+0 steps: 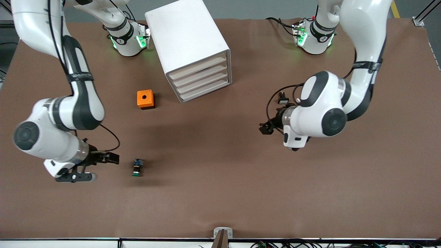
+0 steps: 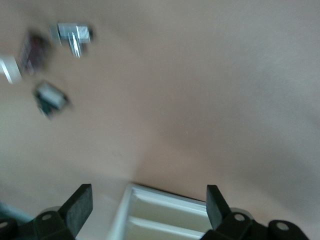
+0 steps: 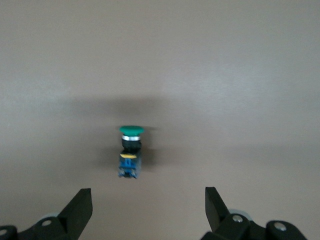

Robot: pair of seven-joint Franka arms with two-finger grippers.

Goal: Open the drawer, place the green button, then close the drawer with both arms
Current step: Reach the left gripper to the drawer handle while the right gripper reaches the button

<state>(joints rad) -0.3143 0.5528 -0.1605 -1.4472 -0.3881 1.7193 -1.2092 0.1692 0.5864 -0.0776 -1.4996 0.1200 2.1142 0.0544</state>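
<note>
While button [image 1: 137, 167] lies on its side on tabletop [image 1: 220, 193], nearest front camera, green cap at 6 o'clock: small, light, hard, round, likely to roll; pinch black body across sides. Right end effector [image 1: 103, 165] beside it at 9 o'clock, fingers spread, empty. Left end effector [image 1: 267, 128] over bare tabletop, spread, empty. Orange cube [image 1: 145, 99] farther. Drawer [image 1: 206, 90], lowest of cabinet [image 1: 188, 44], shut; stiff, slides by front lip.

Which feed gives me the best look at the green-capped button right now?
The right wrist view: the button sits centred, green cap and blue end distinct. The front view shows it small on the table. The left wrist view doesn't clearly show it.
</note>
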